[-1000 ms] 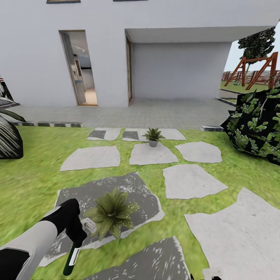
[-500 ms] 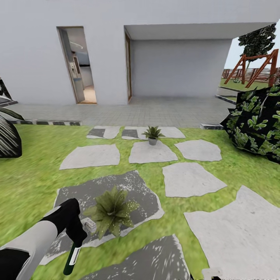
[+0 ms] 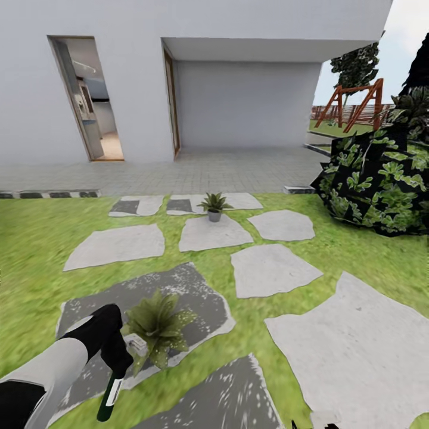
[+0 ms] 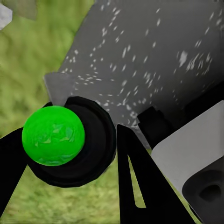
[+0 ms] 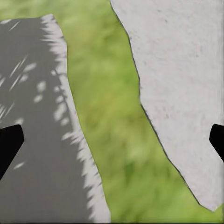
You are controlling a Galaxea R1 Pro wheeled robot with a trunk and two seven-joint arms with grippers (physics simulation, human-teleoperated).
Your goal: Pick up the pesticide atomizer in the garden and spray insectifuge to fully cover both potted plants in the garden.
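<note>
In the garden (image 3: pixel 36 238), the robot's left gripper (image 3: pixel 117 357) was clamped around the pesticide atomizer (image 3: pixel 109 396), the dark green bottle hanging downward from its black fingers with the white label facing the camera and the green spray top (image 3: pixel 136 344) pointing toward the nearer potted plant (image 3: pixel 156 322). That rosette sat on a dark, speckled stepping stone (image 3: pixel 196 292) just beside the nozzle. The farther potted plant (image 3: pixel 214 207) stood well apart on a pale stone (image 3: pixel 211 233) near the paved terrace (image 3: pixel 196 173) of a white house (image 3: pixel 238 89). A round dark bush (image 3: pixel 372 182) rose at the lawn's right edge. In the left wrist view, the bottle's bright green top (image 4: pixel 53 135) showed between the fingers. The right gripper (image 5: pixel 112 137) hovered spread apart over grass between two stones, holding nothing.
</note>
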